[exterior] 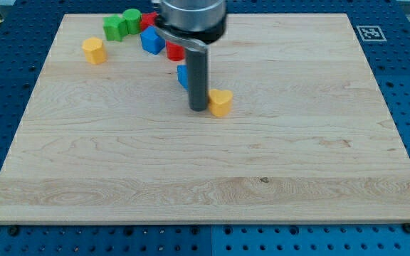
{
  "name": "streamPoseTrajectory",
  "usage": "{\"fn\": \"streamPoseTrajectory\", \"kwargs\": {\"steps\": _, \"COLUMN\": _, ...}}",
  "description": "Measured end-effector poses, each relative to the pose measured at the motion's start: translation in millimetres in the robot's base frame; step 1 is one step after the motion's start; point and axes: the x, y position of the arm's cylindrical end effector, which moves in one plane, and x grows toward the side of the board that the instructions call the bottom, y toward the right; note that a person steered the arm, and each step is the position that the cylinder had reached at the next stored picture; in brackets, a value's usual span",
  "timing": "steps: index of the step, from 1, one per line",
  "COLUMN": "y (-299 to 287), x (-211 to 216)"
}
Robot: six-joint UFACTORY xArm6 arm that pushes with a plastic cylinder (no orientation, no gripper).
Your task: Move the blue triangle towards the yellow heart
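My tip rests on the board near the view's upper middle. A yellow block, likely the heart, sits just right of the tip, touching or nearly touching it. A blue block, likely the triangle, is right behind the rod on its left, mostly hidden by it. The rod stands between these two blocks.
The wooden board lies on a blue pegboard table. At the view's top left are a yellow block, two green blocks, a blue block, a red block and another red block partly hidden by the arm.
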Motion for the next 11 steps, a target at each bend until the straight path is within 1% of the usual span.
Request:
{"fn": "streamPoseTrajectory", "kwargs": {"steps": 1, "y": -29.2, "x": -0.7}}
{"fn": "streamPoseTrajectory", "kwargs": {"steps": 2, "y": -95.3, "x": -25.3}}
{"fn": "streamPoseTrajectory", "kwargs": {"steps": 3, "y": -111.3, "x": -60.7}}
{"fn": "streamPoseTrajectory", "kwargs": {"steps": 4, "y": -62.6, "x": -59.6}}
{"fn": "streamPoseTrajectory", "kwargs": {"steps": 5, "y": 17.6, "x": -44.2}}
{"fn": "streamPoseTrajectory", "kwargs": {"steps": 6, "y": 24.6, "x": -45.0}}
{"fn": "streamPoseTrajectory", "kwargs": {"steps": 7, "y": -2.8, "x": -63.6}}
{"fn": "streamPoseTrajectory", "kwargs": {"steps": 8, "y": -2.9, "x": -91.9}}
{"fn": "streamPoseTrajectory", "kwargs": {"steps": 9, "y": 22.8, "x": -91.5}}
{"fn": "streamPoseTrajectory", "kwargs": {"steps": 10, "y": 68.3, "x": -55.4}}
{"fn": "streamPoseTrajectory", "kwargs": {"steps": 11, "y": 77.4, "x": -44.1}}
